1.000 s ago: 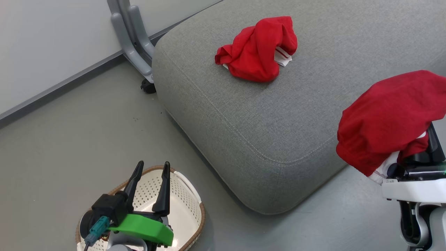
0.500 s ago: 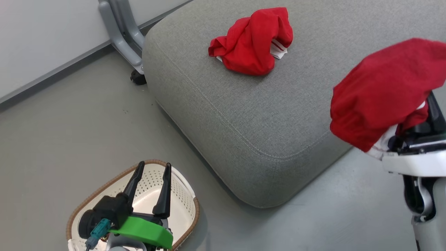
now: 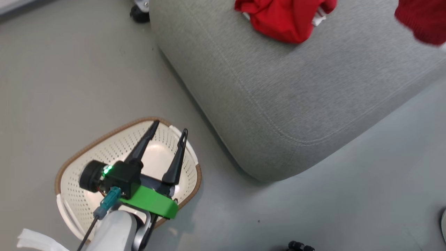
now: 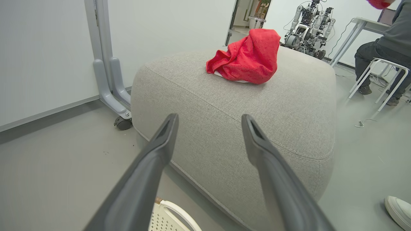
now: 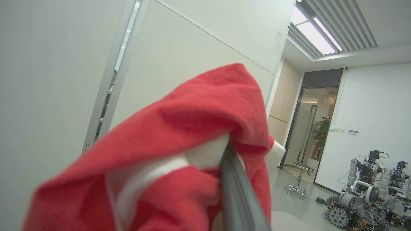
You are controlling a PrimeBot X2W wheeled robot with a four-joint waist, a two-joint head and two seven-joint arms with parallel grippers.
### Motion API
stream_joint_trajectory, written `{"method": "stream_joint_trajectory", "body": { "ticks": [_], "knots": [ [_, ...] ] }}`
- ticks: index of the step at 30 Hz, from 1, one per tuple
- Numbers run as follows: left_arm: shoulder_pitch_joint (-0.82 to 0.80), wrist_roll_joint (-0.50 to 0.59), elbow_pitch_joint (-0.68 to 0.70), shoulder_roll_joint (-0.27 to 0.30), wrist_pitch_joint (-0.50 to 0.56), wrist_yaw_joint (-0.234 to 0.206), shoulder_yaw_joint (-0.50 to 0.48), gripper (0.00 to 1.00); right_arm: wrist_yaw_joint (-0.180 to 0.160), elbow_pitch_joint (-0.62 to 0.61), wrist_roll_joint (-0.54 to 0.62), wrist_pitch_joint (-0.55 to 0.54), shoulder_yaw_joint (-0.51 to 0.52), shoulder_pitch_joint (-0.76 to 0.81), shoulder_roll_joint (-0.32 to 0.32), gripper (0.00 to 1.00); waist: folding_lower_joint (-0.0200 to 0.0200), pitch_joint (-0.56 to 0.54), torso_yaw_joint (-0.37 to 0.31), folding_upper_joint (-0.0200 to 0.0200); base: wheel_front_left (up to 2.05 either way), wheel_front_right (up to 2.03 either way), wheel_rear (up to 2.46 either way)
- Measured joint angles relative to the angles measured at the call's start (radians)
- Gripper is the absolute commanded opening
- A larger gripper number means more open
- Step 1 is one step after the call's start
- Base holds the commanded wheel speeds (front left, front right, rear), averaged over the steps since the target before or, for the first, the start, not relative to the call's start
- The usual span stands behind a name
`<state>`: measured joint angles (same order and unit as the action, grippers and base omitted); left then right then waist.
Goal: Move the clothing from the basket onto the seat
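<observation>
Seat: large grey woven-fabric cushion with rounded corners and a stitched seam (image 3: 313, 87), ahead of the left pincer's fingertips and beyond them; floor on all visible sides.
Basket: oval cream-white perforated plastic basket with a brown woven-look rim (image 3: 104, 139), directly beneath the left pincer; what shows of its floor holds no garment.
Clothing, lying: crumpled bright red garment with white trim (image 4: 247, 57) on top of the seat, well beyond the left pincer's tips.
Clothing, carried: second bright red garment with a white stripe (image 5: 179, 150), draped over the right pincer's dark finger; red edge at the head view's upper right (image 3: 423, 19), above the seat's far side.
Left pincer: (image 4: 208, 118) two long dark fingers spread wide, nothing between them, hanging over the basket.
Right pincer: (image 5: 229, 154) fabric covers part of it; fingers closed on the garment, which hangs from it.
Step (judged): carry of the second garment to the seat, release not yet made.
Next (judged): lower the right pincer over bare cushion beside the lying garment, then part the fingers; cloth may cling to a finger.
</observation>
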<state>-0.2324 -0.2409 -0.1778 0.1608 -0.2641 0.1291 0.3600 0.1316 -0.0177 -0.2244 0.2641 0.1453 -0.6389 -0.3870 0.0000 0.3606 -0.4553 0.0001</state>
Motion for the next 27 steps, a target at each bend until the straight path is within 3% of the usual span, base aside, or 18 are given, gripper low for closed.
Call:
{"method": "stream_joint_trajectory", "body": {
  "ticks": [5,14,22,27],
  "knots": [
    [-0.052,0.015,0.018,0.021,0.000,0.000,0.027,1.00,0.000,0.092,-0.002,0.000,0.051,-0.173,-0.036,0.00,0.0001,0.098,0.046,0.0000,0.00,0.00,0.00],
    [-0.132,0.032,0.042,0.036,0.000,0.000,0.047,1.00,0.000,0.280,-0.010,0.000,0.090,-0.341,-0.081,0.00,0.0002,0.243,0.139,0.0000,0.00,0.00,0.00],
    [-0.133,0.044,0.050,0.057,0.000,0.000,0.028,1.00,0.000,0.442,0.017,0.000,0.141,-0.391,-0.044,0.00,0.0001,0.335,0.210,0.0000,0.00,0.00,0.00],
    [-0.132,0.048,0.055,0.065,0.000,0.000,0.019,1.00,0.000,0.533,0.055,0.000,0.101,-0.379,0.002,0.00,0.0001,0.377,0.231,-0.0001,0.00,0.00,0.00]
  ]
}}
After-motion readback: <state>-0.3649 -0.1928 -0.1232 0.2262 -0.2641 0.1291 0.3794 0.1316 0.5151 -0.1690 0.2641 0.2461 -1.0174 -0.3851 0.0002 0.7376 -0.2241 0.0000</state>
